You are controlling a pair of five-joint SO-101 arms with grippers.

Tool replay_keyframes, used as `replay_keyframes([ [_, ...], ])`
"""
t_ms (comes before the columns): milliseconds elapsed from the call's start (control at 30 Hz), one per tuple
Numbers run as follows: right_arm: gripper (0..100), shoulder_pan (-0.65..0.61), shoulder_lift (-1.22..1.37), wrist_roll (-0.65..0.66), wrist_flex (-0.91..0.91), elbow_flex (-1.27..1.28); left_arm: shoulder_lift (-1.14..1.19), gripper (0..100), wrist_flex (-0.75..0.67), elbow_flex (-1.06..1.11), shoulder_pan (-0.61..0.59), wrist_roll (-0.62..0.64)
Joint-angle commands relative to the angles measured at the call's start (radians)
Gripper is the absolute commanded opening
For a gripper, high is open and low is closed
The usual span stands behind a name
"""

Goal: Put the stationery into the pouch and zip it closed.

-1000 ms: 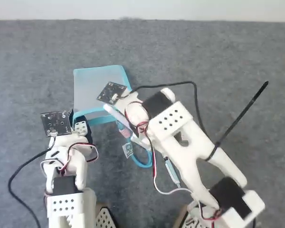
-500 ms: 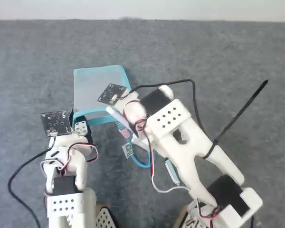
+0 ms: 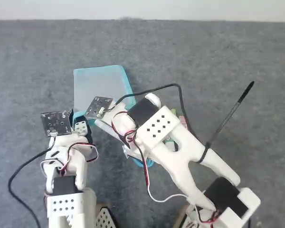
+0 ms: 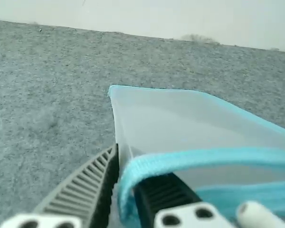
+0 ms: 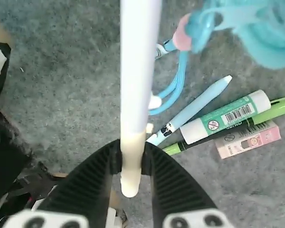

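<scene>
The left arm rises from 7 o'clock in the high view. The left claw is clamped on the blue zip edge of the pouch, which lies translucent toward 11 o'clock. The right arm stretches from 5 o'clock toward 10 o'clock, the right claw gripping a white pen near the pouch mouth. A blue pen, glue stick, green pen and pink eraser lie together beneath that arm. The tabletop is grey and felt-like, and a pale wall runs along 12 o'clock.
</scene>
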Motion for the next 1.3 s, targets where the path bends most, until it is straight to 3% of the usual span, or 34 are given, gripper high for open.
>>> replay_keyframes([
  [0, 0.7, 0.021, -0.005, -0.011, 0.008, -0.017, -0.015, 1, -0.035, -0.019, 0.008, 0.009],
  [167, 0.7, 0.074, -0.004, -0.012, 0.01, -0.035, -0.015, 1, -0.034, -0.019, 0.009, 0.009],
  [1100, 0.7, 0.077, 0.312, -0.041, 0.065, -0.466, -0.015, 1, -0.032, -0.019, 0.011, 0.009],
  [1267, 0.7, 0.073, 0.36, -0.112, 0.062, -0.557, -0.015, 1, -0.032, -0.019, 0.011, 0.009],
])
